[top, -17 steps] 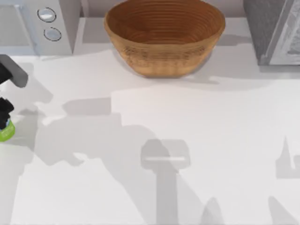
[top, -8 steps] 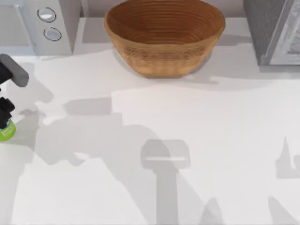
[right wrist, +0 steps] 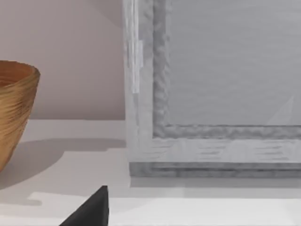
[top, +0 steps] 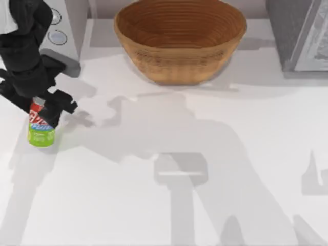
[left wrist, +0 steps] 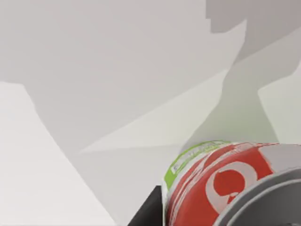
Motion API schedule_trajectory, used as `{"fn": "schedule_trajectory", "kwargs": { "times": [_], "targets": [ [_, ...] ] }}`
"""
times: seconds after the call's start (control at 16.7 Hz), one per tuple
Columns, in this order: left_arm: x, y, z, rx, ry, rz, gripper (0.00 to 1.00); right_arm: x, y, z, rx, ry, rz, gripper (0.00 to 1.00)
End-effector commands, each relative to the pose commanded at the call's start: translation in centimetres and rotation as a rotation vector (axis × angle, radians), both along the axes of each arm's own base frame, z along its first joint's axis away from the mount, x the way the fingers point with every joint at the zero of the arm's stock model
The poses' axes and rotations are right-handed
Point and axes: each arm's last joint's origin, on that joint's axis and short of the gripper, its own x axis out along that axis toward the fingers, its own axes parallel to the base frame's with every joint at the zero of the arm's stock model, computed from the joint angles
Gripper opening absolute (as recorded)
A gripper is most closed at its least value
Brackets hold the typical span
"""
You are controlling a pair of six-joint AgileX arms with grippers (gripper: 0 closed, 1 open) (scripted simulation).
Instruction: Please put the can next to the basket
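At the tabletop's (top: 215, 133) left edge, the can (top: 41, 125) hung upright in the left gripper (top: 43, 108), whose fingers were clamped on its red upper part; the left wrist view showed the can's red and green side (left wrist: 221, 181) close up. Half a second before, only the can's green base had peeked in at that edge with the gripper low over it; since then the arm had swung inward and the whole can had come into sight, apparently lifted. By my judgement the grasp was done and the carry had begun. Well apart, at the far edge's middle, the basket (top: 179, 41) had not moved. The right gripper (right wrist: 91, 209) sat parked back on the near right side, out of the top view; I could not tell its fingers' state
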Motion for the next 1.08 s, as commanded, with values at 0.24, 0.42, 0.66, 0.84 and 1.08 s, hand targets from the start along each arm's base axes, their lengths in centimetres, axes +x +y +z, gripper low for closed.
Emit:
{"fn": "schedule_trajectory", "kwargs": {
  "times": [0.24, 0.42, 0.66, 0.84, 1.08],
  "targets": [
    [0.0, -7.5, -0.1, 0.023, 0.023, 0.235, 0.0, 0.0, 0.0, 0.0, 0.0, 0.0, 0.0, 1.0],
    [-1.1, -12.9, 0.1, 0.039, 0.022, 0.391, 0.0, 0.0, 0.0, 0.0, 0.0, 0.0, 0.0, 1.0],
    [-3.0, -18.4, 1.3, 0.027, -0.014, 0.515, 0.0, 0.0, 0.0, 0.0, 0.0, 0.0, 0.0, 1.0],
    [-3.9, -20.4, 2.1, 0.009, -0.038, 0.549, 0.0, 0.0, 0.0, 0.0, 0.0, 0.0, 0.0, 1.0],
    [-3.9, -20.6, 2.2, 0.007, -0.04, 0.551, 0.0, 0.0, 0.0, 0.0, 0.0, 0.0, 0.0, 1.0]
  ]
}}
